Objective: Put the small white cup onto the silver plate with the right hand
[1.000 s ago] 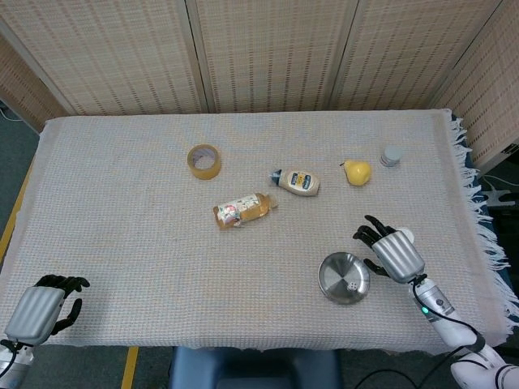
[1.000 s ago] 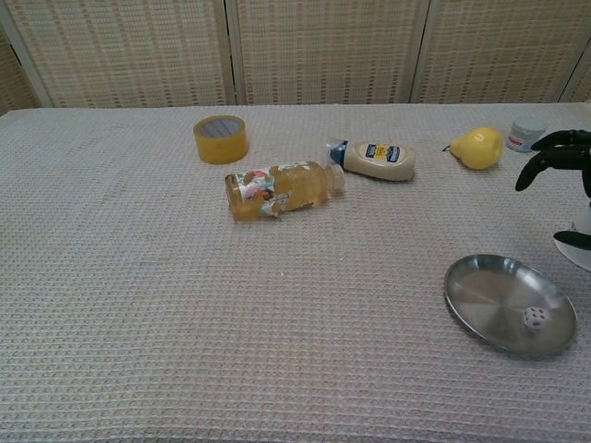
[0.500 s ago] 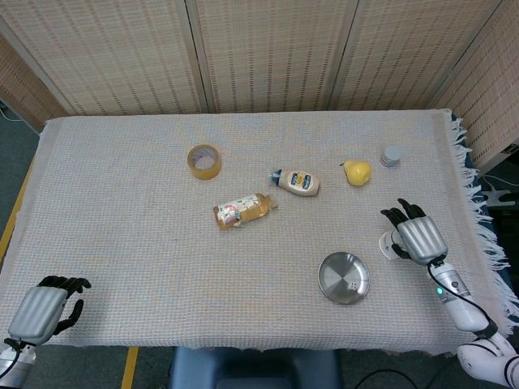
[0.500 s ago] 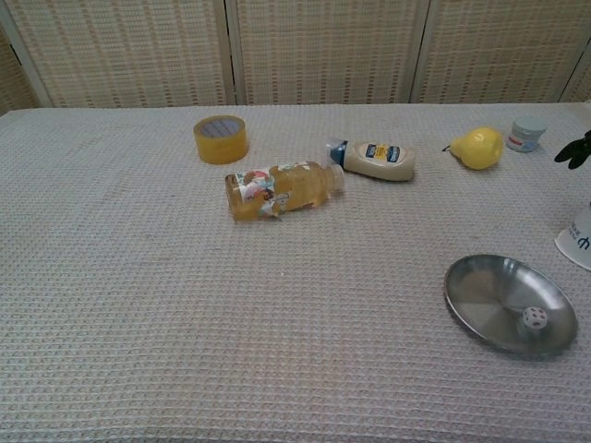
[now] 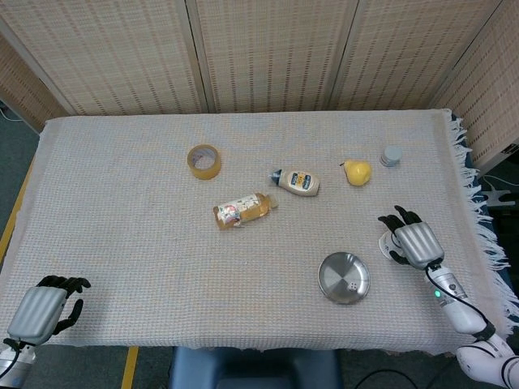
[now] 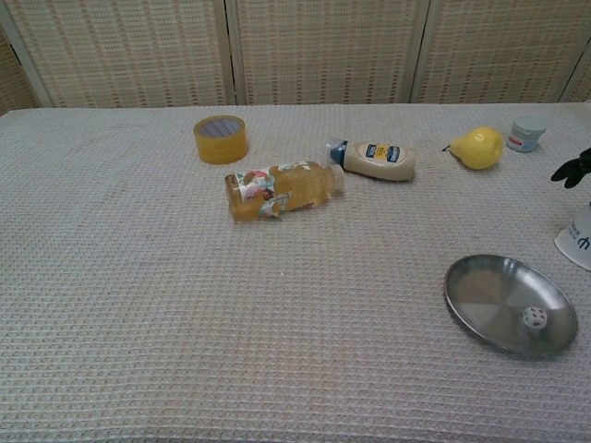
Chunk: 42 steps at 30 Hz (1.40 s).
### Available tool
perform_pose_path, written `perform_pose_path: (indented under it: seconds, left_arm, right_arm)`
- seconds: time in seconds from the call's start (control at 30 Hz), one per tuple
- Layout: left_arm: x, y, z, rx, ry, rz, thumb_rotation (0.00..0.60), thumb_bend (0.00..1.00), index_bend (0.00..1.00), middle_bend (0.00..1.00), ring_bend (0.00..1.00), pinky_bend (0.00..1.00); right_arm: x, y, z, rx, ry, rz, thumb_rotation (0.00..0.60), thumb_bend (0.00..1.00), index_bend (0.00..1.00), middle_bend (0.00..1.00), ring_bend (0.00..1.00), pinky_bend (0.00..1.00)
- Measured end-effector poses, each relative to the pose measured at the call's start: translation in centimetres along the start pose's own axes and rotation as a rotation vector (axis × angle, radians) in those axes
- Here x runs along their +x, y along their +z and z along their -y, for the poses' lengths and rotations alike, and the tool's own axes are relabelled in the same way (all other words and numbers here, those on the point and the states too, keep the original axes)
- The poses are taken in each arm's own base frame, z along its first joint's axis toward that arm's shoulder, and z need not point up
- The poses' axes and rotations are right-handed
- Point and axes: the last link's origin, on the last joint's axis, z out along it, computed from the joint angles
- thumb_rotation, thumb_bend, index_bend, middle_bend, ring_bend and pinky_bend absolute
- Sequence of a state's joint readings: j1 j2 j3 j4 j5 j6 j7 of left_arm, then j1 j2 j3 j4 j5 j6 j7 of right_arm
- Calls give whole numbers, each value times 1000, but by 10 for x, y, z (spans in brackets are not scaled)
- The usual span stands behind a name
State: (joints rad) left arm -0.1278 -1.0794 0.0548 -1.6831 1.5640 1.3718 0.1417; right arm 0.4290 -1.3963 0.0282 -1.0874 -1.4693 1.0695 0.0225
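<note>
The small white cup (image 5: 387, 243) stands on the cloth just right of the silver plate (image 5: 343, 278), half covered by my right hand (image 5: 415, 241). The hand sits over the cup's right side with dark fingers (image 5: 396, 218) reaching past it and the thumb below; no firm grip shows. In the chest view the cup (image 6: 578, 238) is cut by the right edge, with fingertips (image 6: 572, 169) hanging above it and the plate (image 6: 489, 293) to its lower left. A small white dotted ball (image 6: 533, 317) lies in the plate. My left hand (image 5: 39, 312) rests at the front left corner, holding nothing.
A yellow pear (image 5: 357, 171) and a small grey jar (image 5: 392, 155) sit behind the right hand. A mayonnaise bottle (image 5: 297, 181), a lying juice bottle (image 5: 242, 210) and a tape roll (image 5: 203, 160) occupy the middle. The table's fringed right edge (image 5: 482, 235) is close.
The right hand swung from beside the plate out to the right, then slid slightly back and down over the cup. The cup and the left hand stayed put.
</note>
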Motion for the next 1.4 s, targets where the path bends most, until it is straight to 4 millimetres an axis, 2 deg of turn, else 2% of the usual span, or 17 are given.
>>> perform_pose_path:
  seconds: [0.27, 0.4, 0.53, 0.9, 1.17, 1.4]
  left_arm:
    - [-1, 0, -1, 1, 1, 9, 600, 515, 377, 428, 372, 309]
    - [-2, 1, -1, 1, 2, 15, 600, 514, 381, 427, 372, 309]
    - [-2, 1, -1, 3, 4, 19, 600, 515, 381, 427, 372, 309]
    - [-2, 1, -1, 3, 6, 22, 600, 515, 381, 430, 372, 308]
    - [-1, 0, 0, 4, -1, 14, 600, 513, 381, 438, 373, 306]
    - [-3, 4, -1, -1, -4, 24, 600, 513, 381, 438, 373, 301]
  right_arm:
    - [-2, -15, -12, -86, -38, 17, 600, 149, 180, 207, 42, 341]
    - [-6, -15, -15, -109, -25, 37, 600, 148, 222, 205, 52, 486]
    - [-12, -12, -15, -113, -16, 47, 600, 149, 255, 206, 73, 544]
    - [-12, -9, -9, -85, -14, 31, 600, 149, 256, 206, 73, 551]
    - [1, -16, -3, -76, -52, 17, 600, 149, 226, 205, 72, 551]
    - [9, -22, -2, -99, -57, 9, 600, 149, 251, 206, 79, 568]
